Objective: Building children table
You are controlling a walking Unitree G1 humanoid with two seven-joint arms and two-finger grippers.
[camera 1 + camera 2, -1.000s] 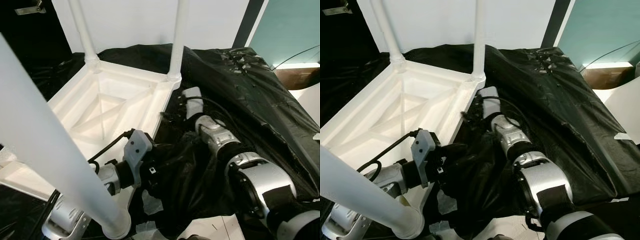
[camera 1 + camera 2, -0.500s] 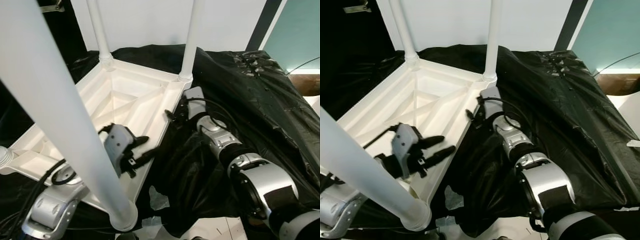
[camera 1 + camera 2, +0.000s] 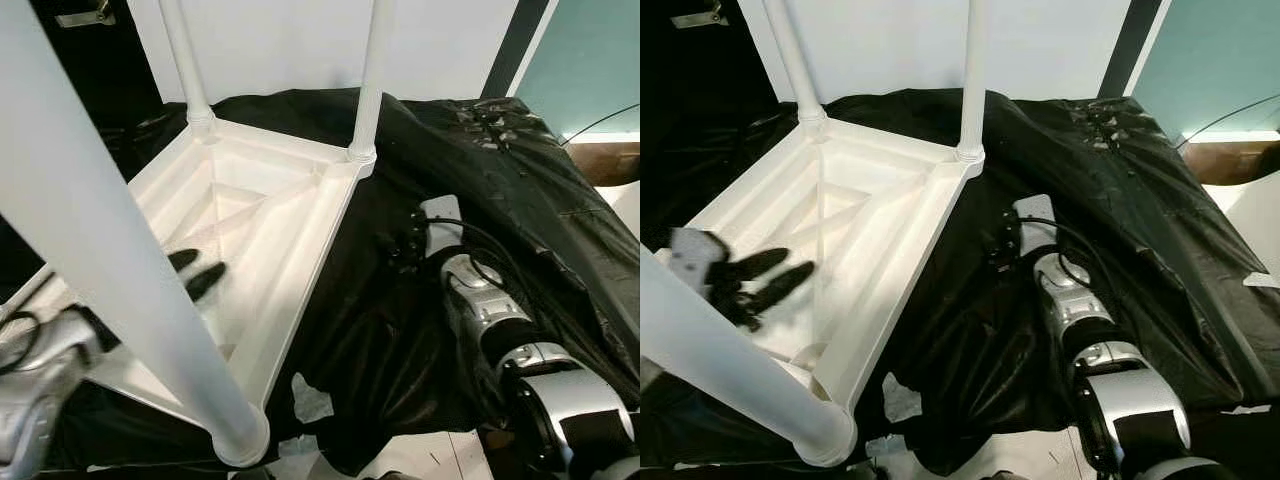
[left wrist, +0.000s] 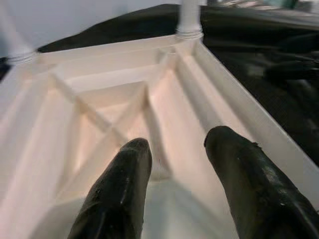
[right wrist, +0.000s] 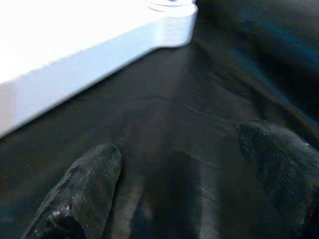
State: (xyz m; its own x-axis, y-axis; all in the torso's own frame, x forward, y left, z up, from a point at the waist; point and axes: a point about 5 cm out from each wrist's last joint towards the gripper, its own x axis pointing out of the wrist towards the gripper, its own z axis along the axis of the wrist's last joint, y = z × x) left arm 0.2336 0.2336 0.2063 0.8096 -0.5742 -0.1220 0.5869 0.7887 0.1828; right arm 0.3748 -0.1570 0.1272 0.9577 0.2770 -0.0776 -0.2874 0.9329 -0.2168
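The white children's table (image 3: 300,275) lies upside down on a black plastic sheet (image 3: 480,190). Two of its legs (image 3: 370,80) stand up at the far corners. A third leg (image 3: 110,270) rises close in front of me at the near left. My left gripper (image 3: 197,270) hovers open over the ribbed underside of the table, blurred, with nothing between its fingers (image 4: 124,189). My right gripper (image 5: 177,144) is open just above the black sheet, a little way off the table's far right corner (image 5: 172,22). The right arm (image 3: 1070,300) reaches in from the lower right.
A white wall (image 3: 290,40) stands behind the table, with a teal panel (image 3: 590,60) at the back right. A brown box (image 3: 610,160) sits at the right edge. Pale floor (image 3: 305,400) shows through the crumpled sheet near the front.
My left gripper has swung left, from the table's near right rim to over its underside. My right arm has drawn back from the far right corner toward me. The camera shifted a little.
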